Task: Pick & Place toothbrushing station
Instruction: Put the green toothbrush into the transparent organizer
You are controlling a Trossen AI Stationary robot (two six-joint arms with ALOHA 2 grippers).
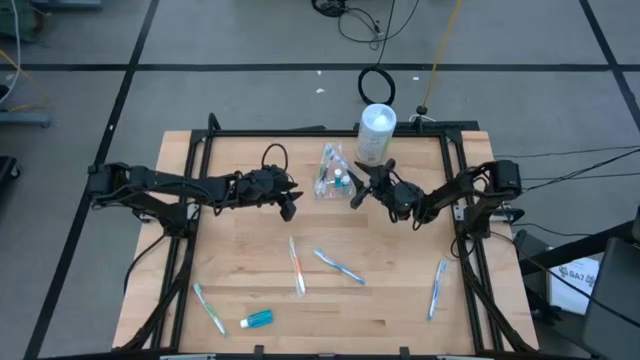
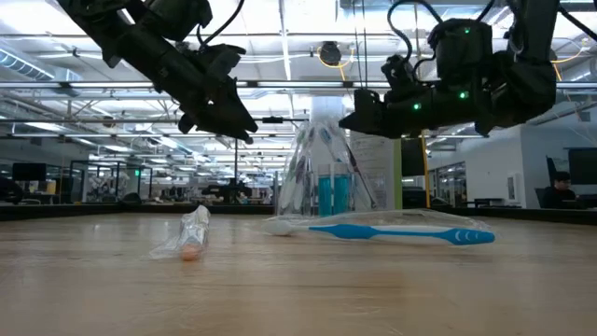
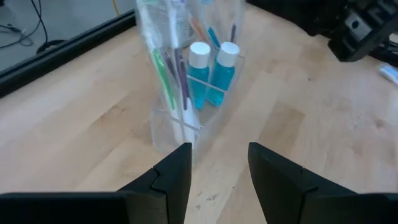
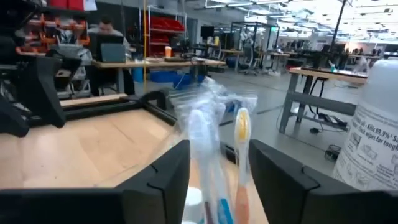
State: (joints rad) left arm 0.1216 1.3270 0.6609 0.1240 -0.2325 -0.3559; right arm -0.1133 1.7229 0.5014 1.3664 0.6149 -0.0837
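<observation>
A clear plastic holder stands upright on its base at the table's far middle. It holds several pastel toothbrushes and two blue tubes with white caps (image 3: pixel 211 71). My left gripper (image 3: pixel 221 168) is open and empty, just left of the holder and pointing at it (image 1: pixel 291 208). My right gripper (image 4: pixel 217 180) is open and comes from the holder's right (image 1: pixel 358 195). Its fingers stand to the right of the holder's upper part (image 4: pixel 214 134). Loose toothbrushes (image 1: pixel 297 265) (image 1: pixel 338 265) (image 1: pixel 437 288) (image 1: pixel 210 308) and one blue tube (image 1: pixel 258 319) lie on the near half of the table. My right gripper has nothing between its open fingers, coming level from the table's right. I cannot tell whether either finger touches the plastic. The holder stands upright on the table.
A white cylindrical canister (image 1: pixel 377 130) stands right behind the holder at the far edge and shows large in the right wrist view (image 4: pixel 373 137). A black frame (image 1: pixel 300 133) runs round the table. In the low view a blue toothbrush (image 2: pixel 401 231) and a wrapped one (image 2: pixel 191 233) lie in front.
</observation>
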